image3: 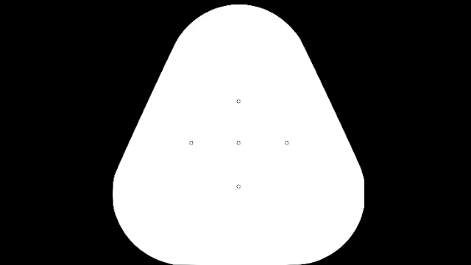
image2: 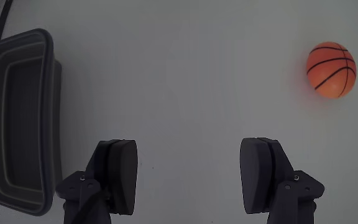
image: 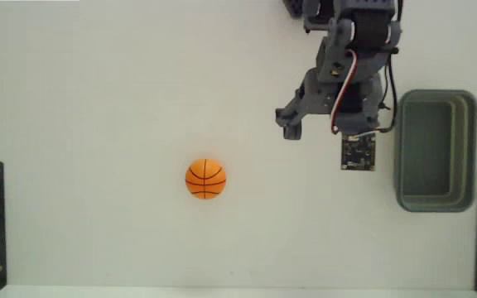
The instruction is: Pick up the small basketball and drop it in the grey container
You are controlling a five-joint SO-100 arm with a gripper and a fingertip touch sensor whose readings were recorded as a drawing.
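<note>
Spread wide and gripping nothing, the gripper is hanging over bare table, with the ball sitting well off to its right (wrist view) and the tub lying at left. A careless approach risks nudging the ball and sending it rolling away.

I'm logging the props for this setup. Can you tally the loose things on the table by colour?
Orange: 1, the small basketball
Grey: 1, the grey container
Total: 2
</note>
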